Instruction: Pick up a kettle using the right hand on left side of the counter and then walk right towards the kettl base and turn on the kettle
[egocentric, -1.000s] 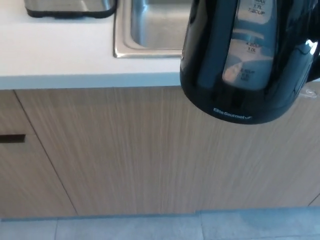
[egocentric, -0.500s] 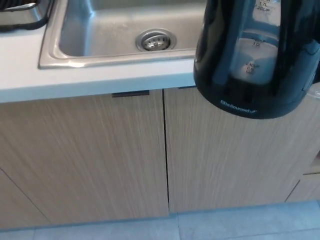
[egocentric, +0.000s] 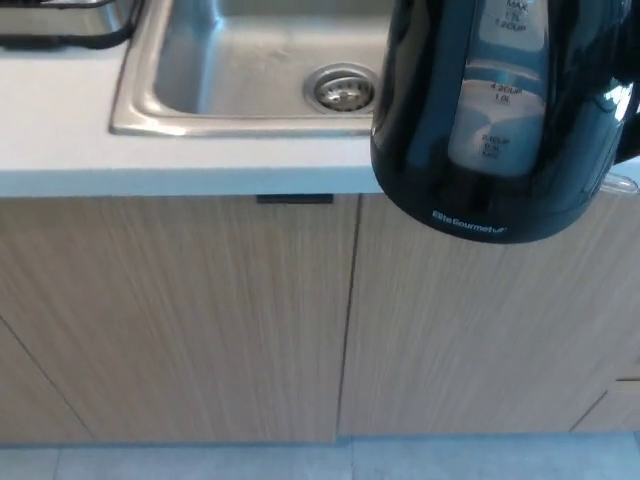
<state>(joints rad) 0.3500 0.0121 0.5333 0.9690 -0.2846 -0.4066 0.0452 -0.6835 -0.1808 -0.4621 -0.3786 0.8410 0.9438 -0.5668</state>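
My head camera looks down on a black electric kettle (egocentric: 500, 120) carried in the air at the upper right of the view, its base hanging in front of the white worktop (egocentric: 60, 150) edge and the wood-grain cabinet doors (egocentric: 200, 320) below. Its clear water gauge faces me, and it sits roughly upright. Neither of my hands shows: the right one, which I judge is bearing the kettle by its handle off the right edge, is out of view, so I cannot tell how its fingers are set; the left is out of view too. Over the last second the whole scene has slid: the stainless sink (egocentric: 160, 90) with its drain (egocentric: 342, 90) has come across into view, the seam between the cabinet doors now lies near the middle, and the kettle has kept nearly the same place in the picture. I read that as the camera travelling with me along the worktop, not the things moving. The kettle base is not yet in sight, so the walk is still under way, with docking and switching on to come.
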